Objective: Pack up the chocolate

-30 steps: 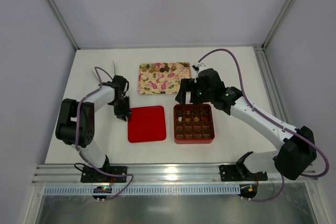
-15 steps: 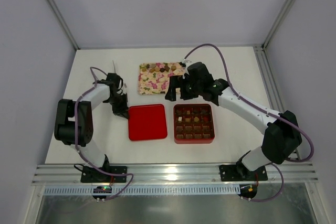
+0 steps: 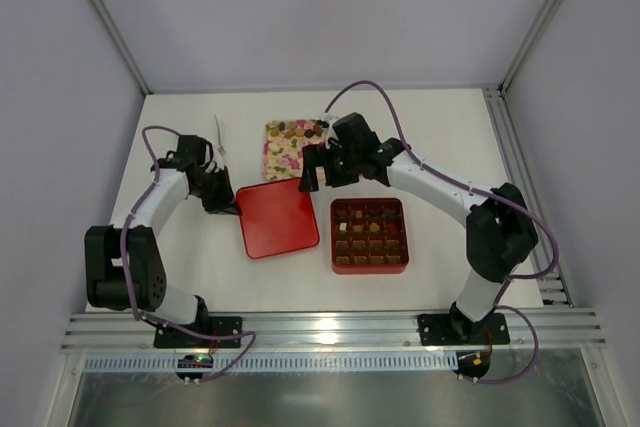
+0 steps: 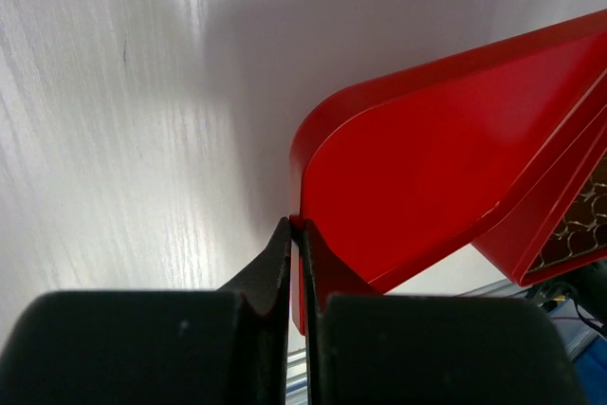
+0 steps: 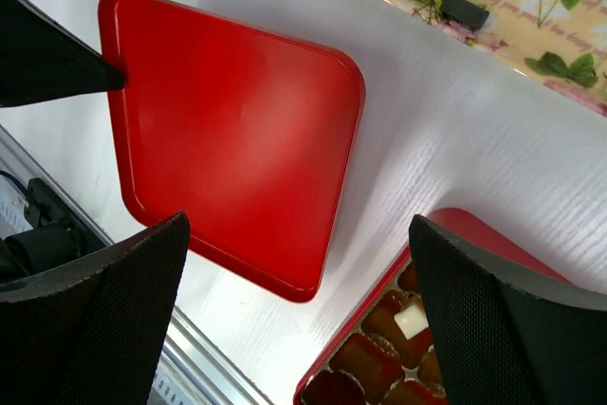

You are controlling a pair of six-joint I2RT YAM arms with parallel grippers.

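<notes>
Several chocolate pieces [image 3: 300, 130] lie along the far edge of the flowered tray [image 3: 285, 157]; more sit in cells of the red box [image 3: 369, 235]. My left gripper [image 3: 229, 205] is shut on the left rim of the red lid [image 3: 279, 217], which is raised and skewed beside the box. In the left wrist view the left gripper [image 4: 299, 225] pinches the thin rim of the lid [image 4: 446, 158]. My right gripper [image 3: 322, 179] hangs open above the gap between tray, lid and box. Between its fingers [image 5: 95, 310] I see the lid [image 5: 228, 130], the box's chocolate [image 5: 370, 358] and one dark piece [image 5: 465, 9] on the tray.
A thin white stick [image 3: 218, 137] lies left of the tray, near the left arm. The box's corner [image 4: 569, 225] with its gridded insert shows behind the lid. Grey walls enclose the table, and a metal rail [image 3: 330, 332] runs along its near edge.
My left gripper has shut on the lid's left rim and drawn it up, turning it. The right arm has swung left, from over the box toward the tray and lid.
</notes>
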